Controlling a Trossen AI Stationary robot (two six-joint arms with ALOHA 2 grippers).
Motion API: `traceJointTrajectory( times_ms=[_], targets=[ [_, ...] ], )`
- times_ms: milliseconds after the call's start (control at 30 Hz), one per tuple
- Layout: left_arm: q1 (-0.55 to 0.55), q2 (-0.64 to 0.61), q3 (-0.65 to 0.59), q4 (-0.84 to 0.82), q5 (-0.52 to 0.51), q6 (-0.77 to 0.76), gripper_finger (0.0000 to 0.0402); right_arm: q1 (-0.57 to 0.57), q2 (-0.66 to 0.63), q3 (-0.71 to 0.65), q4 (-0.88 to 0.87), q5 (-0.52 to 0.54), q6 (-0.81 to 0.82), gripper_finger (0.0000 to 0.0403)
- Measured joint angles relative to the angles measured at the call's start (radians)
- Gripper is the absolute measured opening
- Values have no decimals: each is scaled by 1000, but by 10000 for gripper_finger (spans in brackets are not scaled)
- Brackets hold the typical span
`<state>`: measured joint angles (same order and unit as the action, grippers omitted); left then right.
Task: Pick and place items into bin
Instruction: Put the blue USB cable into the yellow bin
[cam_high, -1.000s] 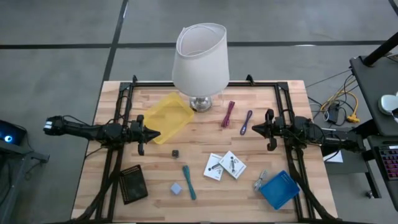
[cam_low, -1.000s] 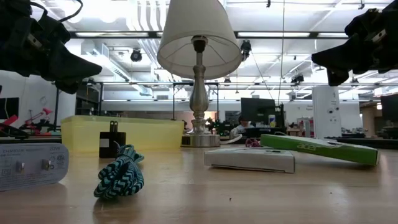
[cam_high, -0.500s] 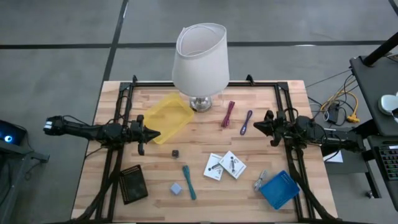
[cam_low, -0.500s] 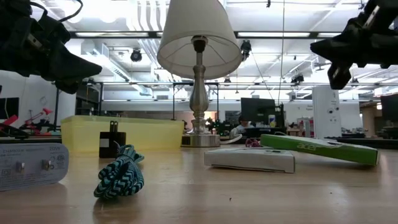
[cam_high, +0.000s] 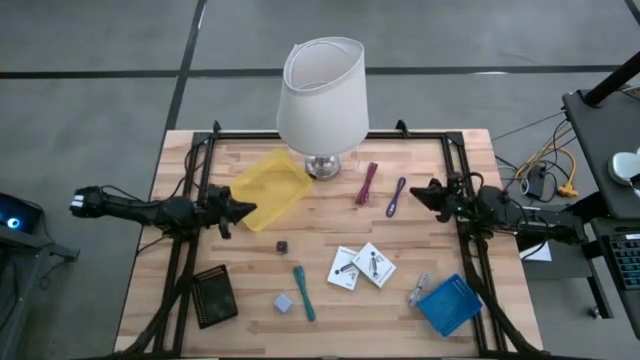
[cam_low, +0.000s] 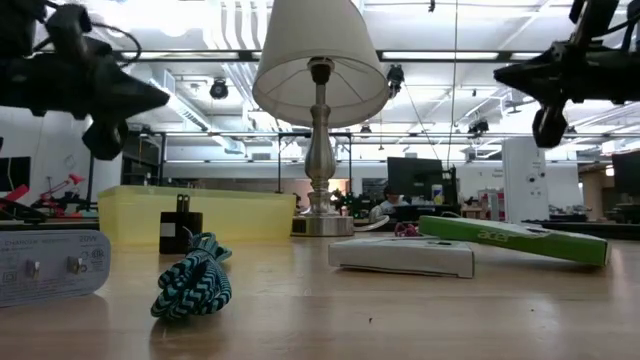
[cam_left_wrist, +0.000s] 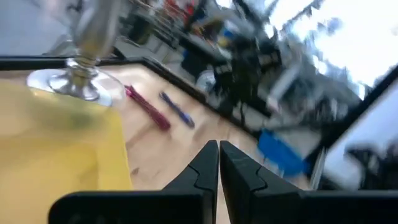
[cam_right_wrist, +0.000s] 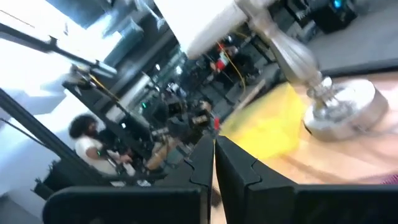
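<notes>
Bin (cam_high: 268, 187) left of lamp (cam_high: 322, 95)

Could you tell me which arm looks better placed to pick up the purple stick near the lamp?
Probably the right. The right gripper is close beside the purple stick, empty, fingers shut. The left gripper is by the yellow bin, across the table, also shut.

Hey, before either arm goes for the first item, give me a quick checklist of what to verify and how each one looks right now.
1. Left hand free: ok, shut and holding nothing, raised beside the yellow bin.
2. Right hand free: ok, shut, raised beside the purple stick.
3. Bin open to receive: ok, nothing covers it.
4. Bin contents: none, it looks empty.
5. Magenta stick reachable: ok, lying flat, apart from the purple one.
6. Lamp clearance: not ok, its base stands right beside the bin's far corner.
</notes>
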<state>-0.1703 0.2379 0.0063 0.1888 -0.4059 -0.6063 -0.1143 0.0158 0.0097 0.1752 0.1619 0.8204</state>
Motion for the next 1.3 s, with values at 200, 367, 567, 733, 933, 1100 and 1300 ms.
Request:
traceJointTrajectory(
  times_ms=[200, 367, 567, 733, 933, 1100, 1300],
  targets=[
    [0, 4, 0, 224, -12, 36, 0, 1, 12, 0, 210, 55, -93, 12],
    [-1, 16, 0, 504, -11, 218, 2, 1, 64, 14, 350, 44, -89, 45],
    [-1, 46, 8, 621, -2, 351, 62, 1, 213, 151, 222, 13, -88, 118],
    [0, 70, 36, 624, -3, 381, 126, 0, 364, 338, -33, -2, -118, 163],
    [0, 67, 35, 729, -19, 366, 155, 0, 528, 564, -534, 157, 80, 163],
    [0, 66, 34, 745, -19, 379, 157, 0, 655, 668, -740, 236, 332, 151],
    [0, 78, 34, 745, -19, 378, 157, -2, 809, 720, -746, 201, 305, 147]
  ],
)
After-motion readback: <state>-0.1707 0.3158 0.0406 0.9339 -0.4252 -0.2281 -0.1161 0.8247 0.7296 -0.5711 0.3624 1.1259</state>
